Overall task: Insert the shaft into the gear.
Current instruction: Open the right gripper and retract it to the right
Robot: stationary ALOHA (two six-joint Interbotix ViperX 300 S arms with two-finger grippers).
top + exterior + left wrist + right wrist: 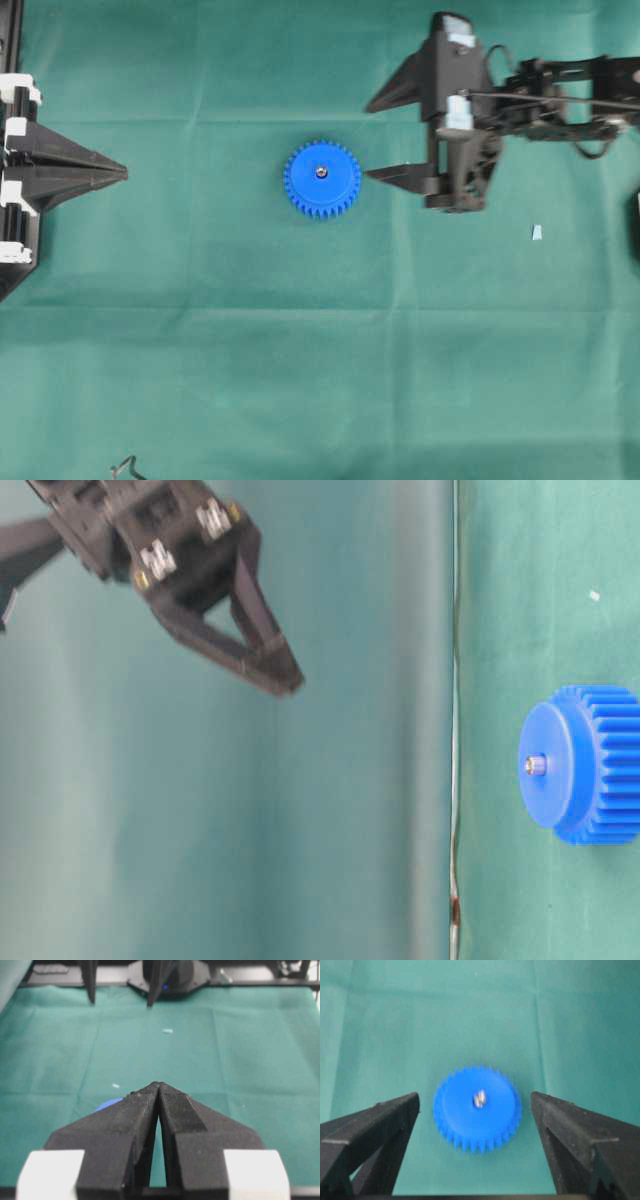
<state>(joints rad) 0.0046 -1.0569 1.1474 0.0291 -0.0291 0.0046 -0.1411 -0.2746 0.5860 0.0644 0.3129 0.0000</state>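
The gear point(321, 179) lies flat on the green tabletop point(300, 380), mid-table, and the pin point(321, 171) stands upright in its centre hole, tip poking just above the hub. Looks like the insertion's done, so what's left is prob. backing away.

The right tool point(371, 138) is the nearer arm: the gear sits between its wide-spread fingers in the wrist view, nothing held, lifted well clear of the tabletop. The pin's long axis runs straight up, so a clean retreat shouldn't brush it.

The left tool point(124, 173) points at the gear from the far side, well apart, fingers pressed tip to tip, holding nothing.

Count: 1 gear, 1 pin, 2 tools, plus 1 pale blue scrap point(536, 233) off near the right arm.
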